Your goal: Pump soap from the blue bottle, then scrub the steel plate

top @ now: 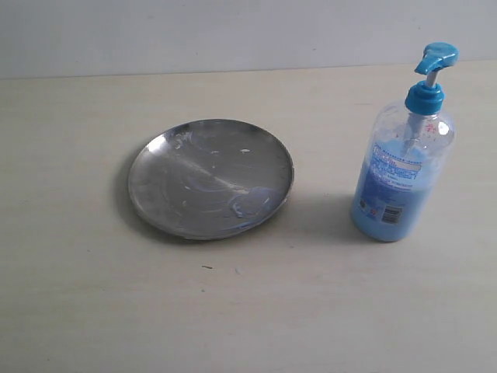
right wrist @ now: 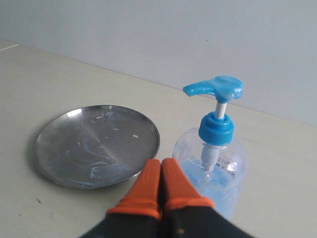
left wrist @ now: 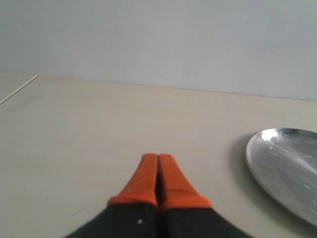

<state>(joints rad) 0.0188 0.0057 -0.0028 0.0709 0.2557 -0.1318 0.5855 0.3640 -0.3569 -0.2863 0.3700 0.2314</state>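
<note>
Table [top: 93, 311] carries two things right now, and they stand well apart. On the left of the exterior view lies the steel plate [top: 210, 179], flat on its base, its shiny surface streaked with pale smears. There's a bluish smudge of soap [top: 252, 203] close to the rim on the near right side. Over on the right stands the blue bottle [top: 400, 175], upright, with its pump head [top: 436, 58] raised on its stem. Its lower part is filled with light-blue liquid and its upper part is clear.

Left tool [left wrist: 157, 157]: orange fingers [left wrist: 143, 178] pressed flat together, nothing between them. It hangs well above bare table, with the plate's rim off to one side and apart from it.

Right tool [right wrist: 161, 161]: fingers together as well, and empty. It's poised well back from and above both things, tips pointing at the gap between plate and bottle, touching neither. A plain pale wall [top: 233, 31] closes the scene behind.
</note>
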